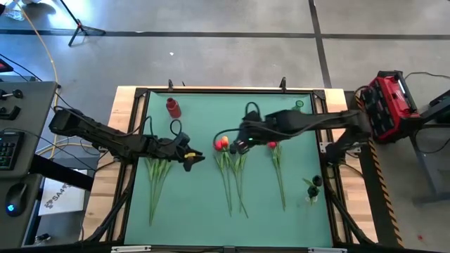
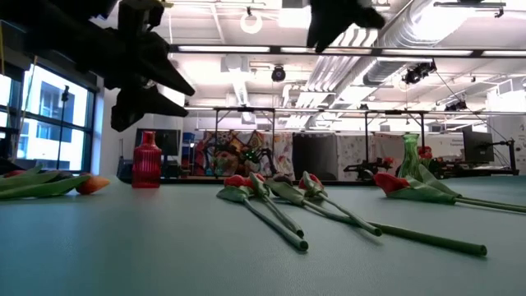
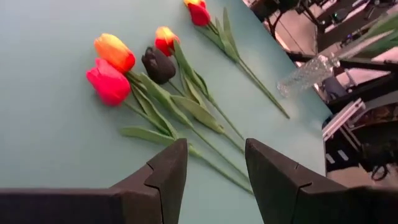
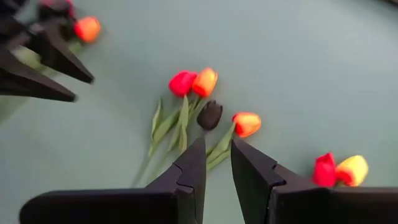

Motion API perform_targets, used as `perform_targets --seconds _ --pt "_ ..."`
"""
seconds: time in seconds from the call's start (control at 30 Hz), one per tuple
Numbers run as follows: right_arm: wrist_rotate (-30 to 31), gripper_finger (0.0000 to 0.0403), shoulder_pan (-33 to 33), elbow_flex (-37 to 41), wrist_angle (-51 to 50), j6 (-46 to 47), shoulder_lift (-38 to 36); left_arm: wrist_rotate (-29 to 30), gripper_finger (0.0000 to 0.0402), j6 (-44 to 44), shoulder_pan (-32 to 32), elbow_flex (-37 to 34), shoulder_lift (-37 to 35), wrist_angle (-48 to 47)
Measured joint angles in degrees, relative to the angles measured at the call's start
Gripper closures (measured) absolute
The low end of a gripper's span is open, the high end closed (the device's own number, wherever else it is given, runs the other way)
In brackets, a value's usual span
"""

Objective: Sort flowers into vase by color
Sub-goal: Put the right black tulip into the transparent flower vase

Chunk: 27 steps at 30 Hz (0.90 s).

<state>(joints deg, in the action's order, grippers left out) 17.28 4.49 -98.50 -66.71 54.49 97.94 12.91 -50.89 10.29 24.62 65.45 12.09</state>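
Both pincers hover empty, jaws apart, near the red and orange tulips point(image 1: 223, 144) on the green tabletop point(image 1: 295, 218): left pincer point(image 1: 199, 159), right pincer point(image 1: 235, 149).

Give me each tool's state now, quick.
Left tool: open, holding nothing, above the table by the left tulip bunch.
Right tool: open, narrow gap, empty, over the middle tulips.

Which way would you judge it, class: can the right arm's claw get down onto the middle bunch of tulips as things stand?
Probably yes. The right claw hangs above the middle bunch with its fingers apart and empty, and nothing lies between them. The left claw is off to the side, over bare table between the left and middle bunches.
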Motion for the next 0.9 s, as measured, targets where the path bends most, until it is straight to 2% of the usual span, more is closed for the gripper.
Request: perform_targets --seconds 0.4,0.77,0.9 --pt "-12.9 0.0339 -4.5 0.0 9.8 -0.5 15.0 0.1 0.025 0.9 7.5 0.0 0.0 -7.0" --pt "-13.9 0.0339 -4.2 0.0 10.3 3.6 23.2 -0.3 0.025 1.5 9.8 0.0 0.0 -10.0" --pt "-14.1 0.0339 -4.5 0.0 10.2 6.5 25.3 -0.8 0.025 -0.9 9.8 0.0 0.0 -12.9"
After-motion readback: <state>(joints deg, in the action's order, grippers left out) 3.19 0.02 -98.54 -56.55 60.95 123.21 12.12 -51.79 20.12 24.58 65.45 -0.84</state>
